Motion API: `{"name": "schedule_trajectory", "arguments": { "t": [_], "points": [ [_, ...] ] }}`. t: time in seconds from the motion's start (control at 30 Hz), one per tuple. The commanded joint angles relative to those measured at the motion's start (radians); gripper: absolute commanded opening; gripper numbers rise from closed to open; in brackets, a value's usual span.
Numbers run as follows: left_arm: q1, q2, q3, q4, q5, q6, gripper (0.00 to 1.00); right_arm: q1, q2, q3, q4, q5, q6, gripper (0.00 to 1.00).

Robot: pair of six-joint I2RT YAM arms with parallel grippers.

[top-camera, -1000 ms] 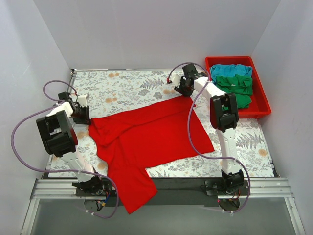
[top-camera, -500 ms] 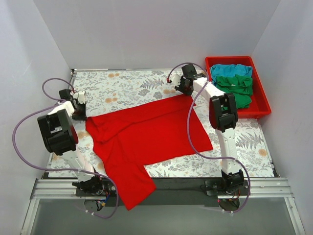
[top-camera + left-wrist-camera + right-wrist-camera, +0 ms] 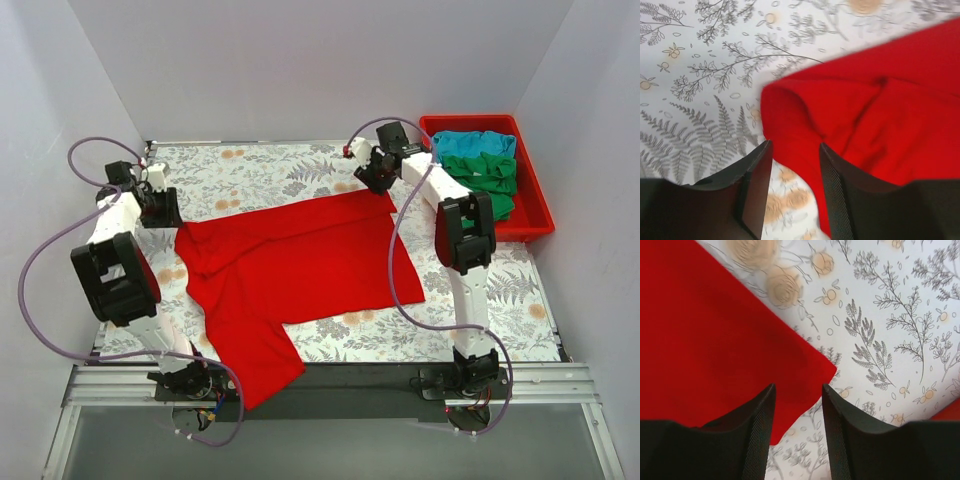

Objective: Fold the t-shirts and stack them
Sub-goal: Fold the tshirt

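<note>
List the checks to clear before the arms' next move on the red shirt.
Left gripper at the red t-shirt's edge: ok, cloth lies below its fingers.
Right gripper at the far corner: ok.
Jaws shut on cloth: not ok, both stand apart.
Shirt flat: not ok, bunched by the left gripper.
Shirt wholly on the table: not ok, overhangs the near edge.
Green t-shirt and turquoise t-shirt out of the way: ok, in the tray.
</note>
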Motion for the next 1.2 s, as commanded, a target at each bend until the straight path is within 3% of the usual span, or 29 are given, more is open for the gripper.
{"name": "schedule_trajectory", "arguments": {
  "t": [0.0, 0.2, 0.3, 0.6, 0.97, 1.1, 1.17],
  "points": [
    [-0.018, -0.177, 0.021, -0.148, 0.116, 0.040, 0.42, 0.032, -0.199, -0.020, -0.010, -0.164, 0.079, 0.50],
    [-0.087, -0.251, -0.096, -0.258, 0.142, 0.048, 0.43, 0.102, -0.250, -0.023, -0.025, -0.308, 0.193, 0.48],
    [-0.124, -0.267, -0.180, -0.222, 0.110, 0.009, 0.44, 0.162, -0.239, -0.029, -0.036, -0.324, 0.213, 0.46],
    [-0.255, -0.254, -0.269, -0.167, -0.106, -0.009, 0.44, 0.210, -0.175, -0.071, -0.056, -0.281, 0.227, 0.39],
    [-0.267, -0.247, -0.306, -0.137, -0.198, -0.008, 0.44, 0.208, -0.181, -0.091, -0.070, -0.269, 0.201, 0.39],
    [-0.272, -0.242, -0.295, -0.174, -0.166, 0.006, 0.32, 0.208, -0.181, -0.099, -0.071, -0.258, 0.192, 0.38],
    [-0.272, -0.244, -0.278, -0.197, -0.128, 0.014, 0.20, 0.208, -0.183, -0.103, -0.074, -0.257, 0.187, 0.37]
  ]
}}
